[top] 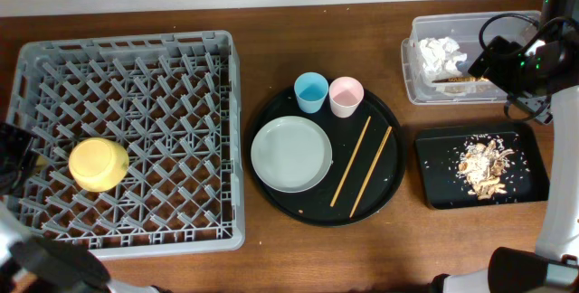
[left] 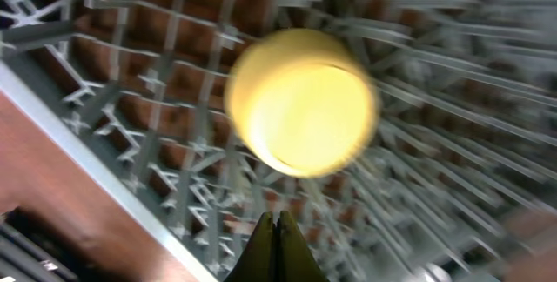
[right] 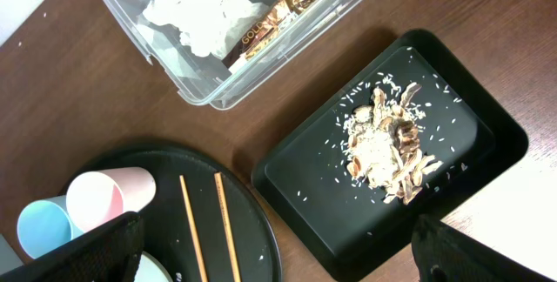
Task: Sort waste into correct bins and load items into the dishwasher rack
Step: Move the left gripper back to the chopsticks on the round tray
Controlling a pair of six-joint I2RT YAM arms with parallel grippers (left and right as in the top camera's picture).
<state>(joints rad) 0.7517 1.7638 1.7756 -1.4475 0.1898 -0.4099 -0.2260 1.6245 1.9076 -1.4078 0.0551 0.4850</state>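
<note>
- Left tool (left: 275,247): fingers pressed together, empty, above yellow bowl (top: 98,164) among pegs at near-left of rack (top: 127,44). Blur hides bowl's facing.
- Right tool (right: 278,260): spread wide, empty, above worktop's right side.
- Scraps (right: 387,147) in black tray (right: 300,173).
- Chopsticks (top: 350,162): flat and parallel on round tray (top: 380,193), long axis near-left to far-right. May roll from pinch or slip through rack grid.
- Blue cup (top: 310,91) and pink cup (top: 346,96) side by side: taking one may topple other.
- Farthest: tub (top: 412,67) holds napkins (top: 441,54) and wrapper (top: 460,82).
</note>
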